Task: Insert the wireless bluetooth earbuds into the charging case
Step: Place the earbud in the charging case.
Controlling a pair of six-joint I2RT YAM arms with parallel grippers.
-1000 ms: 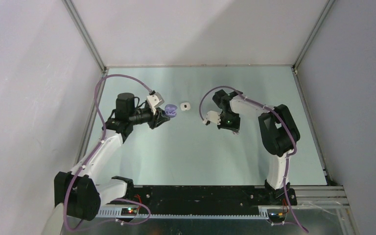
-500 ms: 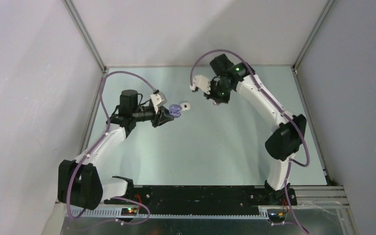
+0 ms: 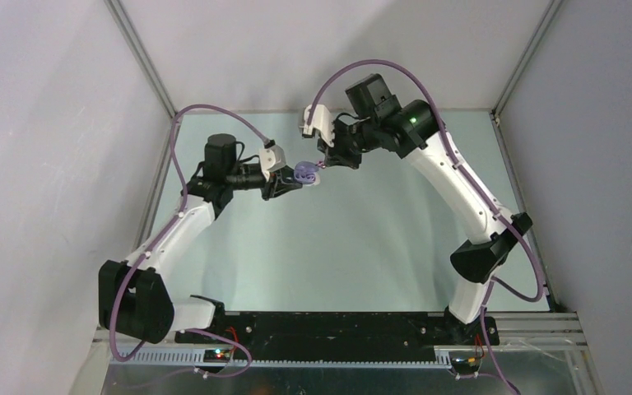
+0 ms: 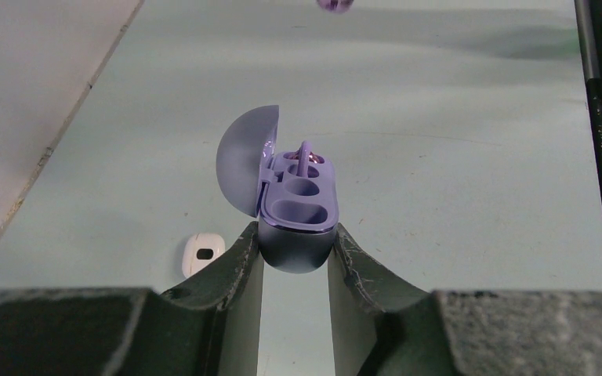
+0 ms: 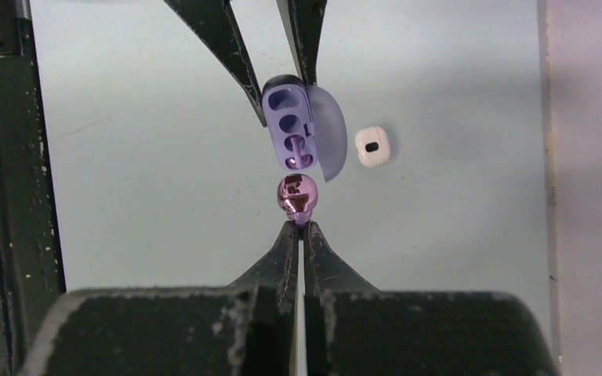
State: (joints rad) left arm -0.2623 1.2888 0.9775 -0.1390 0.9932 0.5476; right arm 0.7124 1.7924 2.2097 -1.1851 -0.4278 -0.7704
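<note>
My left gripper (image 4: 295,239) is shut on the base of the purple charging case (image 4: 302,207), holding it above the table with its lid swung open to the left. A purple earbud (image 4: 304,159) sits in the far socket of the case; the near sockets show empty. My right gripper (image 5: 301,225) is shut on the thin tip of a second, shiny purple earbud (image 5: 296,194), which hangs just short of the open charging case (image 5: 290,129). From above, the two grippers meet at the charging case (image 3: 304,173).
A small white rounded piece with a dark oval hole (image 5: 373,146) lies on the table beside the case, also seen low left of my left fingers (image 4: 202,254). Grey walls close in the pale green table (image 3: 337,247) on three sides.
My right arm has swung from mid-table up and leftwards, bringing the purple earbud to the case. My left arm has carried the case slightly right and further back.
</note>
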